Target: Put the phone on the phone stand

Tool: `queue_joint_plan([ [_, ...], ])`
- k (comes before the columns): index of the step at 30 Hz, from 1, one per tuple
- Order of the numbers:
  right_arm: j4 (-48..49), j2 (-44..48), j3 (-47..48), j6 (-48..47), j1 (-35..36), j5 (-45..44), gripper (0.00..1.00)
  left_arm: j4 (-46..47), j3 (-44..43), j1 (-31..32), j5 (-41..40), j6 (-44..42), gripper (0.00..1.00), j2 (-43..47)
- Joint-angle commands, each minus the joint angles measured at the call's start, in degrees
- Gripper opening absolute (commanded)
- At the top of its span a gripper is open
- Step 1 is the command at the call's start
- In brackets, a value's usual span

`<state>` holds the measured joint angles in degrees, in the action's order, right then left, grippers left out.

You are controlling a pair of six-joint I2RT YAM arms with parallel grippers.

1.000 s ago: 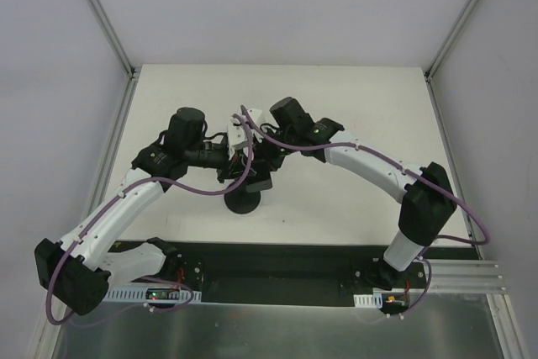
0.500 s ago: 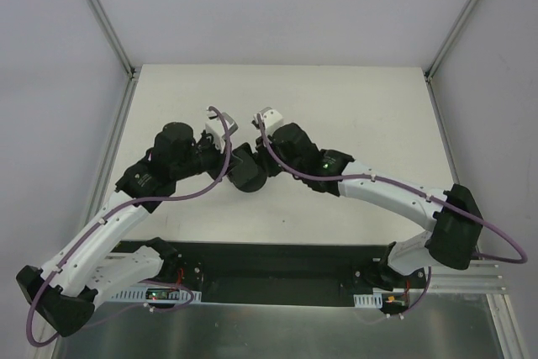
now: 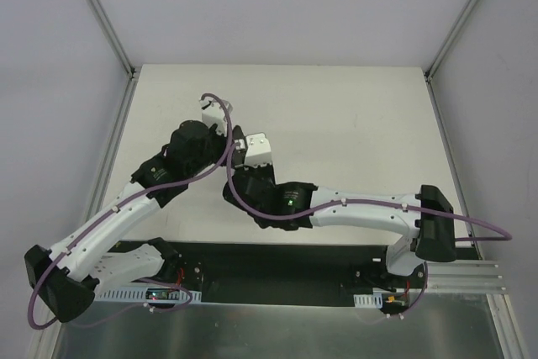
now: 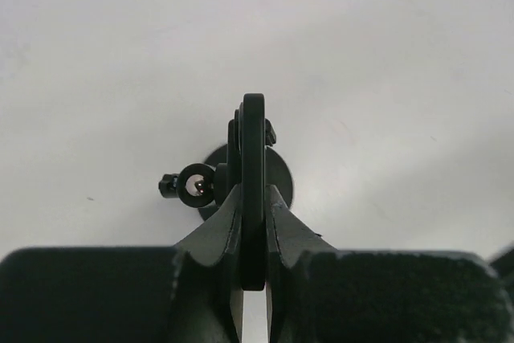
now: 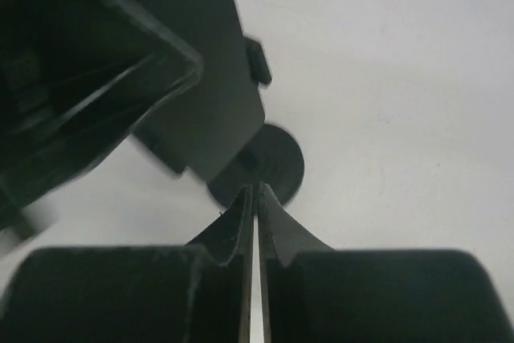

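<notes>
The left gripper [image 4: 253,198] pinches the phone stand's flat plate edge-on, with the stand's round base held up off the white table [image 4: 385,54]. The right gripper [image 5: 257,192] has its fingers pressed together, tips clear of that base.

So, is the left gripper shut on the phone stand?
Shut on it: the left gripper clamps both faces of the phone stand's edge-on plate; the round base shows behind it.

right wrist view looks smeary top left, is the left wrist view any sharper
Yes: left wrist view is crisp on the phone stand's plate, edge-on in the left hand, with a glint on the phone stand knob; right wrist view is smeared and dark upper left.
</notes>
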<state>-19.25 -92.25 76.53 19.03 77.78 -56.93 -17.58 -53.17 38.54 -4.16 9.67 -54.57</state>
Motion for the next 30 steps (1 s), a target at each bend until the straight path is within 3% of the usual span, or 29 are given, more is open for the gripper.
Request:
queue_joint_plan([
  [1,-2.3,0.9,6.1,0.7,4.0,-7.9,0.00,2.6,0.5,-2.1,-22.3,-4.0,0.00,-4.2],
  [6,1.8,2.2,3.5,-6.1,4.1,-3.5,0.02,3.6,0.6,-1.5,-17.0,-5.1,0.00,-3.6],
  [8,2.4,5.6,0.6,-6.8,4.1,-1.6,0.17,4.2,0.9,-1.5,-16.1,-5.5,0.00,-3.3],
  [9,5.3,7.5,-1.3,-8.0,4.1,-1.0,0.33,4.1,0.7,-1.6,-15.3,-5.5,0.00,-3.1],
  [11,9.4,13.4,-7.8,-12.9,3.8,0.8,0.46,4.1,0.9,-1.7,-14.4,-5.4,0.00,-2.3],
  [12,10.0,15.1,-9.6,-13.7,3.4,1.8,0.58,4.2,0.9,-2.0,-13.9,-5.2,0.00,-1.8],
  [13,9.9,16.9,-11.0,-14.5,2.6,3.9,0.61,4.2,0.7,-2.2,-13.2,-5.3,0.00,-1.8],
  [18,10.0,28.2,-21.7,-15.4,-3.0,15.9,0.64,4.3,-0.7,-5.1,-12.1,-3.9,0.00,-2.2],
  [24,7.0,37.6,-29.2,-14.8,-4.4,19.9,0.65,5.3,-3.3,-13.9,-4.2,-3.9,0.00,-3.7],
  [30,2.8,45.7,-33.9,-13.8,-4.5,19.9,0.66,6.5,-8.0,-22.7,1.6,-9.1,0.00,-7.0],
])
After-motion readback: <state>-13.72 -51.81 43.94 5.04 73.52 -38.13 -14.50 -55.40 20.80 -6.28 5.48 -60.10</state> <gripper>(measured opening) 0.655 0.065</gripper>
